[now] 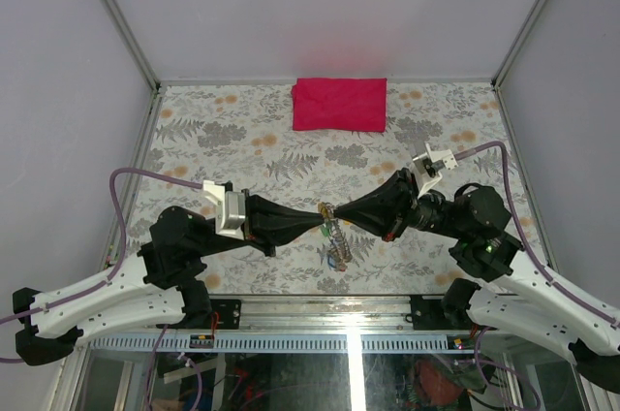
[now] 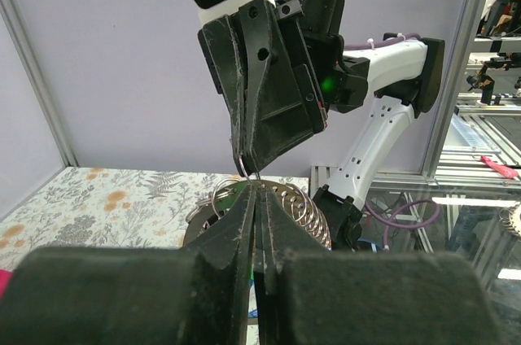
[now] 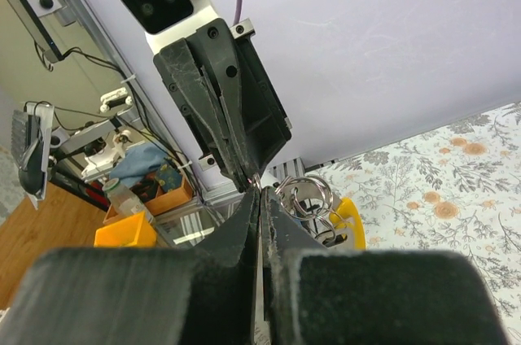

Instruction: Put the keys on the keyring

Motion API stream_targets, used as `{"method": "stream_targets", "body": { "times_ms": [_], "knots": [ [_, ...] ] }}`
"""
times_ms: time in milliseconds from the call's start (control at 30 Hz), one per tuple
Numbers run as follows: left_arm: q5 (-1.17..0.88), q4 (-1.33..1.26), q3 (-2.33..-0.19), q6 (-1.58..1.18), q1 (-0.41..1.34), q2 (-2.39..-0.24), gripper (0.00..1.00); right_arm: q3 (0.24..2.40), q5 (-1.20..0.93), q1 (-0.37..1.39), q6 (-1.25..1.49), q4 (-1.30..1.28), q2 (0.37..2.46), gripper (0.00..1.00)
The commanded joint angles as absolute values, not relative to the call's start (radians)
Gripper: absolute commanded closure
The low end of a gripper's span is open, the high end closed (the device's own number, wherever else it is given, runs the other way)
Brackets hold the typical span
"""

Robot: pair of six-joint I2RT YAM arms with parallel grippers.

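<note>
Filling the bottom of the left wrist view, hard against the lens: left gripper (image 2: pixel 257 192), black fingers (image 2: pixel 236 239) pressed flat together, no gap to speak of. Tipped upward, nose to nose with the right gripper (image 2: pixel 248 168), angled down from the top of the frame. Squeezed together as well, and nipping a thin wire loop at its very tip: keyring (image 2: pixel 242 168). Can't tell whether the left tips bite that same wire or only touch it. Bunched just behind the meeting point, middle of the frame, in a coil of silvery rings: keys (image 2: pixel 297 203). Showing at lower left, floral table (image 2: pixel 81 198).

Over to the top view, left to right. Stretched in from lower left, left arm (image 1: pixel 107 295). Dead centre, both tips meeting, key bunch just below that point in the frame, too small to count. Stretched in from lower right, right arm (image 1: pixel 542 285). Lying flat at top centre, well apart from all of it, red cloth (image 1: pixel 339 104).

Across to the right wrist view: own fingers closed at bottom centre, left gripper slanting down from upper left, rings and a yellow tag (image 3: pixel 352 221) dangling just right of the tips.
</note>
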State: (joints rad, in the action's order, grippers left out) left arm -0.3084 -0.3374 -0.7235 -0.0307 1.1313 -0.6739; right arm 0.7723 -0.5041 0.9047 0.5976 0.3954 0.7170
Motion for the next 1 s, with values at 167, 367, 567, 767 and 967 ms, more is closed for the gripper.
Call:
{"method": "stream_targets", "body": {
  "times_ms": [167, 367, 567, 767, 967],
  "knots": [
    [-0.322, -0.307, -0.737, -0.019, 1.132, -0.655, 1.0, 0.788, -0.327, 0.903, 0.619, 0.5, 0.651, 1.0],
    [-0.326, -0.311, -0.738, -0.02, 1.133, -0.664, 1.0, 0.766, -0.318, 0.903, 0.635, 0.535, 0.649, 1.0],
    [-0.323, -0.321, -0.738, -0.028, 1.133, -0.66, 1.0, 0.747, -0.353, 0.903, 0.601, 0.562, 0.643, 1.0],
    [-0.268, -0.39, -0.743, -0.074, 1.133, -0.647, 0.92, 0.725, -0.424, 0.903, 0.494, 0.568, 0.62, 1.0],
    [-0.254, -0.461, -0.762, -0.128, 1.133, -0.683, 0.78, 0.715, -0.474, 0.903, 0.428, 0.584, 0.602, 1.0]
  ]
}}
